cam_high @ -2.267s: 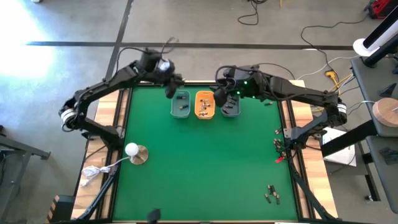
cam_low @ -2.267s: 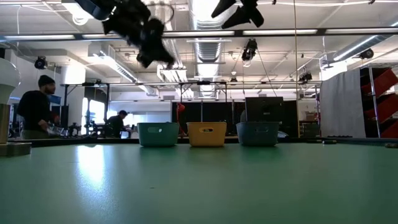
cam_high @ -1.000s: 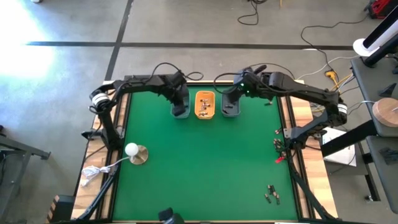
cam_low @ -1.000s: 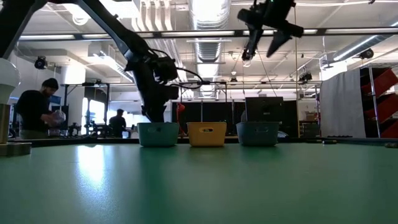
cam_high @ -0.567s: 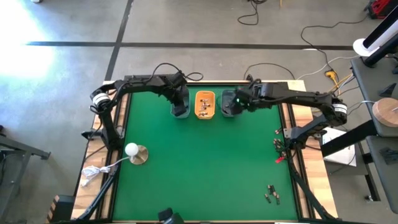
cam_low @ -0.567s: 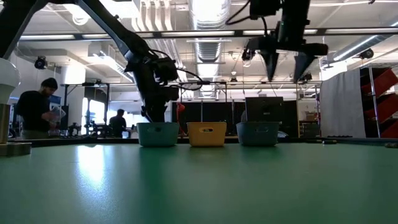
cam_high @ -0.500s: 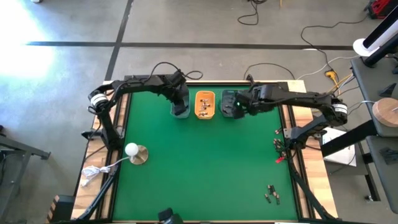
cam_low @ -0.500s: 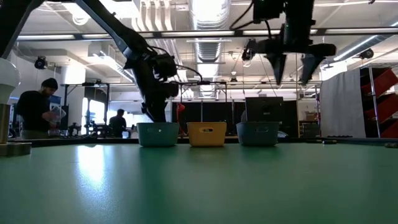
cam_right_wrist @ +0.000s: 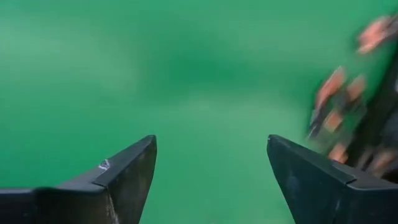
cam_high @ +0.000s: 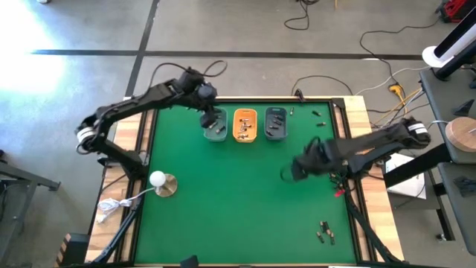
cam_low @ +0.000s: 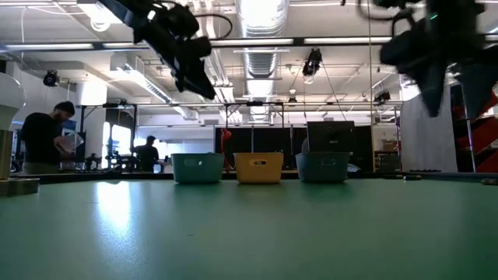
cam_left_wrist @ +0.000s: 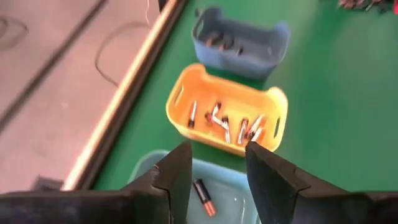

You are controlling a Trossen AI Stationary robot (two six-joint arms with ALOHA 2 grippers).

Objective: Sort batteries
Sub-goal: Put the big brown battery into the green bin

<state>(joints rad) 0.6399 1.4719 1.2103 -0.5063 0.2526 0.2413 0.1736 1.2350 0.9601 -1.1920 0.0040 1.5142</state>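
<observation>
Three small trays stand in a row at the mat's far edge: a teal one (cam_high: 216,128), an orange one (cam_high: 245,124) and a blue-grey one (cam_high: 275,123). Each holds batteries; the left wrist view shows one cell (cam_left_wrist: 203,198) in the teal tray and several (cam_left_wrist: 227,124) in the orange tray. A few loose batteries (cam_high: 325,232) lie at the near right of the mat. My left gripper (cam_high: 210,117) hangs open and empty above the teal tray (cam_left_wrist: 217,152). My right gripper (cam_high: 286,173) is open and empty over bare mat right of centre (cam_right_wrist: 211,143).
Loose copper and black batteries lie at the mat's right edge, close to my right gripper, and also show in the right wrist view (cam_right_wrist: 348,118). A white ball on a round base (cam_high: 159,182) stands at the left. Two small pieces (cam_high: 316,114) lie at the far right. People (cam_low: 43,140) stand beyond the table.
My left gripper has risen out of the teal tray and now hangs above it. My right gripper has swung from above the blue-grey tray toward the table's near and right edges, out over the open mat by the batteries.
</observation>
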